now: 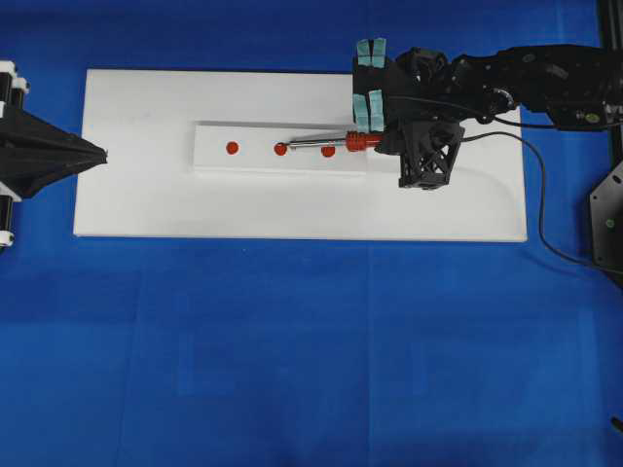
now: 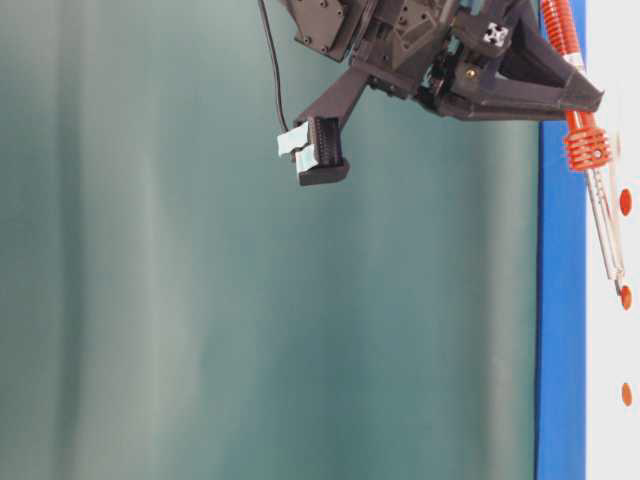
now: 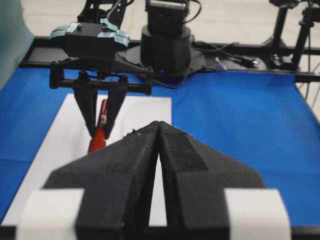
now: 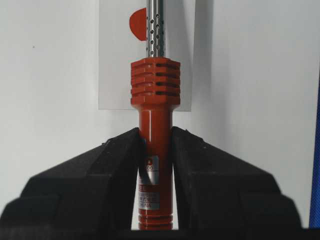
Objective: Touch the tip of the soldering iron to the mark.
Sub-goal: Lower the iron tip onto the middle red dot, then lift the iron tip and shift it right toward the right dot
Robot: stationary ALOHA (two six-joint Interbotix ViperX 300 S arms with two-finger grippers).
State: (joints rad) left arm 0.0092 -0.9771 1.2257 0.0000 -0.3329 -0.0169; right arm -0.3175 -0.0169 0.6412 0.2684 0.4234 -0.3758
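The soldering iron lies nearly level over the raised white strip, its red ribbed handle clamped in my right gripper, which is shut on it. In the right wrist view the fingers press both sides of the handle. The silver shaft runs left and its tip sits at the right edge of the mark, the middle red dot. From table level the tip meets the mark. My left gripper hangs shut and empty at the board's left end.
Two outer red dots flank the mark; the shaft passes over the right one. The strip sits on a white board on blue cloth. The iron's black cord loops off to the right.
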